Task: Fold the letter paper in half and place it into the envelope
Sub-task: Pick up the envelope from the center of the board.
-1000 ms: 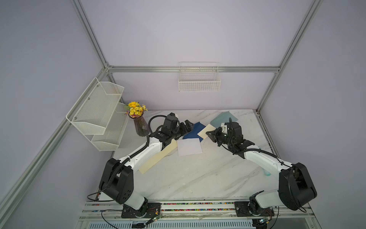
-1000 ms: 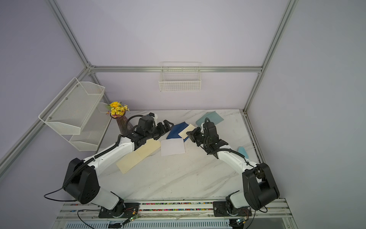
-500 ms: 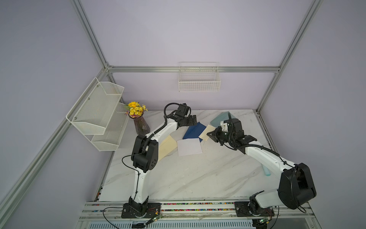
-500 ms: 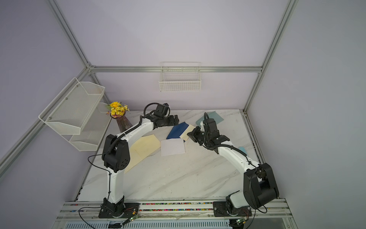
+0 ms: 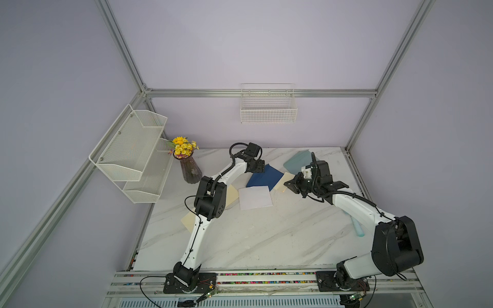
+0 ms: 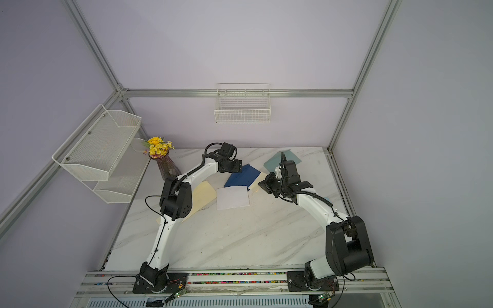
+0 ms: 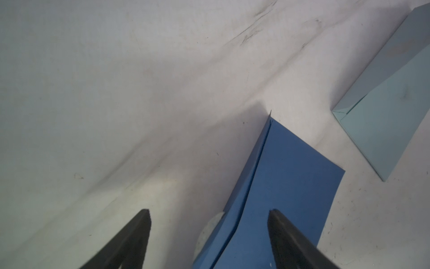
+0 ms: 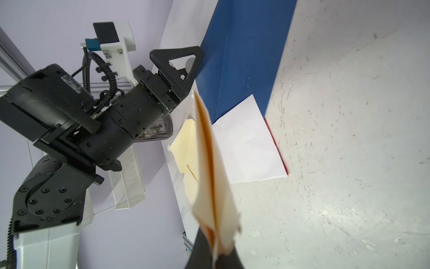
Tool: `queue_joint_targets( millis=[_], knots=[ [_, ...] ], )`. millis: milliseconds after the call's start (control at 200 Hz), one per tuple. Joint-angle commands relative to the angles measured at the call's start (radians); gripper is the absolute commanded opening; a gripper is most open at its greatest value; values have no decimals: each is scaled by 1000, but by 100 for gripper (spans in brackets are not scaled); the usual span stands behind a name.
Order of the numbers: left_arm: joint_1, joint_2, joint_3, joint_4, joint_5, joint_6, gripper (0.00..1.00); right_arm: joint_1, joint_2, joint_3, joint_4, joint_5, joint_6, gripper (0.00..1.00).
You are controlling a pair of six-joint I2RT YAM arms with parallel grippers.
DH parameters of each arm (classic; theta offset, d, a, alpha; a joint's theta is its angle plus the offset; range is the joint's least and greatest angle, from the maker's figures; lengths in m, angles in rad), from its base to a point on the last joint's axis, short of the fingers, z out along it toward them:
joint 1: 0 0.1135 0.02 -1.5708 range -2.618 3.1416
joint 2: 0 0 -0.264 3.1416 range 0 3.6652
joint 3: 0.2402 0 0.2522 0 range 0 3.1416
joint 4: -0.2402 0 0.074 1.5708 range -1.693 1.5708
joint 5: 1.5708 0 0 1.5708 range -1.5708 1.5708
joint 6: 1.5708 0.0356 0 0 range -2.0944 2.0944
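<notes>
My right gripper (image 8: pixel 215 255) is shut on the folded cream letter paper (image 8: pixel 209 167), holding it edge-up above the table; both top views show this gripper (image 5: pixel 289 184) (image 6: pixel 264 184) just right of the dark blue envelope (image 5: pixel 264 177) (image 6: pixel 244 176). The envelope lies flat at the back middle. My left gripper (image 5: pixel 260 167) (image 7: pixel 209 217) stands open at the envelope's left edge. In the left wrist view, the envelope's (image 7: pixel 286 177) raised flap edge runs between the two fingers, which do not touch it.
A white sheet (image 5: pixel 254 198) lies in front of the blue envelope, partly over it. A cream envelope (image 5: pixel 231 196) lies under the left arm, a pale teal envelope (image 5: pixel 296 160) at the back right. A flower vase (image 5: pixel 190 170) and mesh shelf (image 5: pixel 133 154) stand at the left.
The left arm has reached down and swung its gripper back to the blue envelope's left edge, and its jaws have narrowed. The right gripper has stayed shut on the cream paper.
</notes>
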Motion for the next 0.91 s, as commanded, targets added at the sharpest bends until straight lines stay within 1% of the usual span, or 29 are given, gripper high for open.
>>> queue_joint_targets(
  millis=[0,35,115,155,205,370,440,525,755,900],
  knots=[
    [6,16,47,-9,23,0,71,-7,-5,-14,-9,-23,-14,0],
    [6,21,48,-11,23,-3,69,-10,-8,-16,-12,-27,-15,0],
    [6,30,48,-13,26,-6,61,-17,-18,-18,-17,-28,-19,0],
    [6,34,47,-14,29,-7,59,-20,-24,-18,-20,-28,-25,0],
    [6,37,48,-15,36,-7,51,-26,-29,-18,-26,-31,-27,0],
    [6,40,48,-24,36,-7,19,-44,-38,-24,-35,-43,-35,0],
    [6,35,47,-30,32,-4,8,-49,-39,-27,-34,-45,-37,0],
    [6,24,42,-34,24,3,1,-49,-36,-27,-33,-50,-37,0],
    [6,-25,30,-26,-17,14,0,-50,-40,-24,-37,-51,-38,0],
    [6,-61,7,21,-26,23,0,-49,-56,-31,-44,-45,-37,0]
  ],
)
